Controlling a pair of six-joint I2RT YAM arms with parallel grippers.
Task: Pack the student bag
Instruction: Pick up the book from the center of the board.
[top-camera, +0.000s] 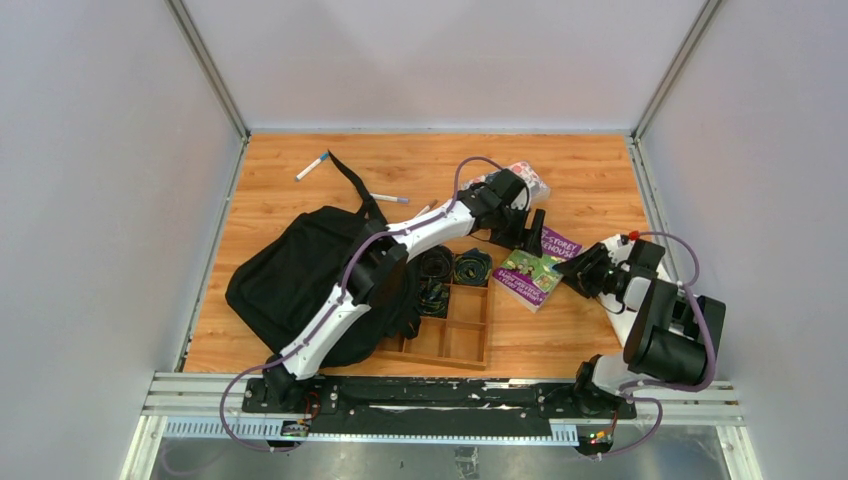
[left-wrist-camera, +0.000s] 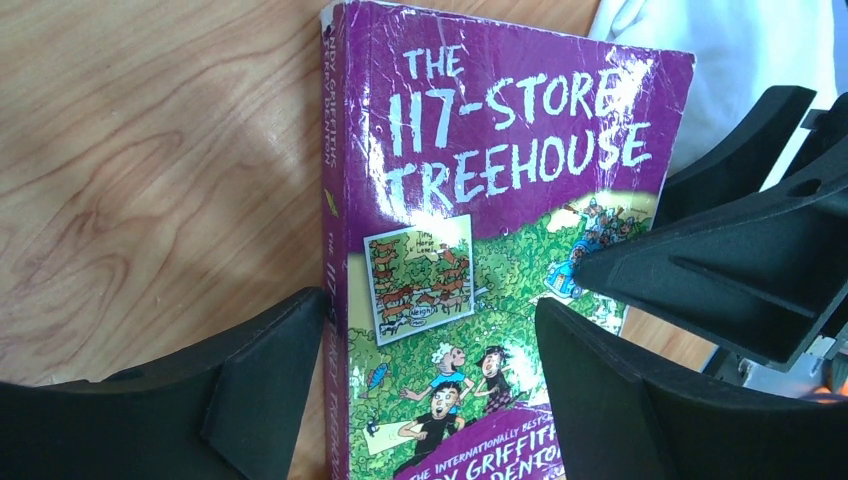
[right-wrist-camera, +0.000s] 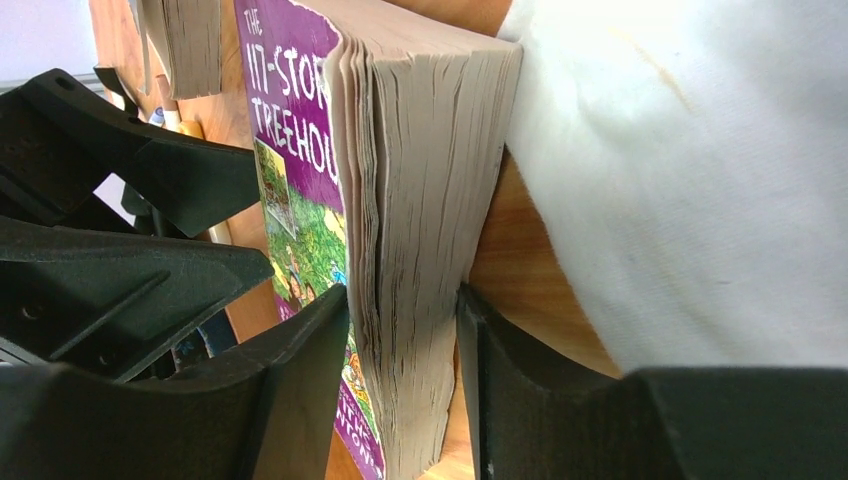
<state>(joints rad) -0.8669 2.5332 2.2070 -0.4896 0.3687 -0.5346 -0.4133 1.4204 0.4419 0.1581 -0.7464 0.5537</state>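
The right tool (right-wrist-camera: 403, 300) is clamped on the page edge of a paperback book (right-wrist-camera: 420, 200). One finger presses the purple cover and the other sits under the back cover, between book and bench (top-camera: 600, 170), so that edge is raised off the wood. The left tool (left-wrist-camera: 430, 310) hangs over the same book with its jaws apart. One finger is above the bare wood just beside the spine, the other above the green part of the cover, and neither grips anything. The book lies right of the bench's middle, between the two tools.

Left of the book is a wooden tray (top-camera: 450, 320), close to the near edge at the middle. Dark rolled items sit in its far compartments.

The student bag (top-camera: 300, 280) touches the tray's left side and fills much of the left half of the bench, nearer the near edge than the far one. It is all black, soft and slumped flat, wider than the tray. A long black strap (top-camera: 352, 185) trails from it toward the far edge. The left arm (top-camera: 400, 250) crosses above its right part.

A pen (top-camera: 312, 165) lies near the far-left corner, apart from the bag.
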